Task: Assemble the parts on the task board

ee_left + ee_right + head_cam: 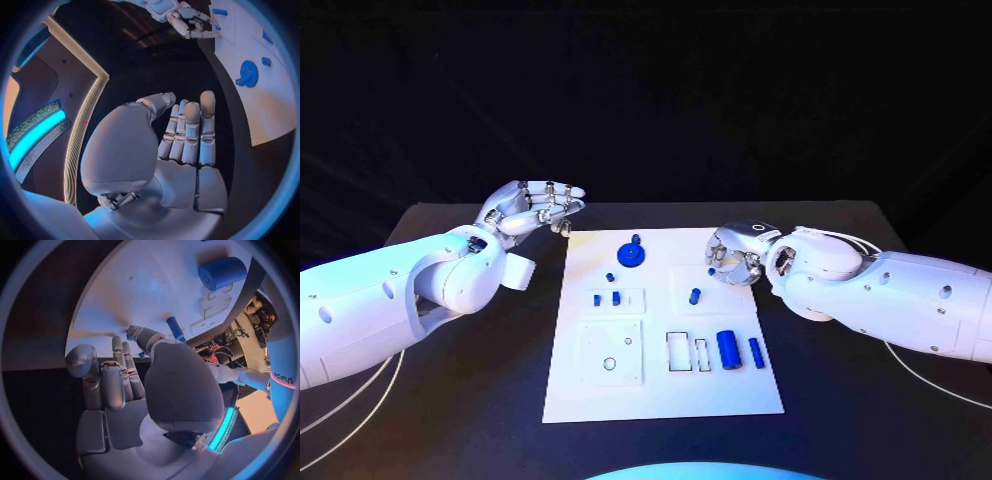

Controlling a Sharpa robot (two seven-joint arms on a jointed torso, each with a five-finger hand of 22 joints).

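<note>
Parts lie loose along your task board [589, 395], a blue cylinder [727, 348] nearest you and a gear [633, 255] at its far end, while your right hand [737, 256] hovers empty-fingered over the board's right edge, likely lining up a pick, and your left hand [535, 209] waits curled and empty beyond the left corner.

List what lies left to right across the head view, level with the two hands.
Left hand, open beside the board → blue gear on the task board → right hand at the board's right edge.

A black table [473, 400] lies beneath everything, dark backdrop behind it.
</note>
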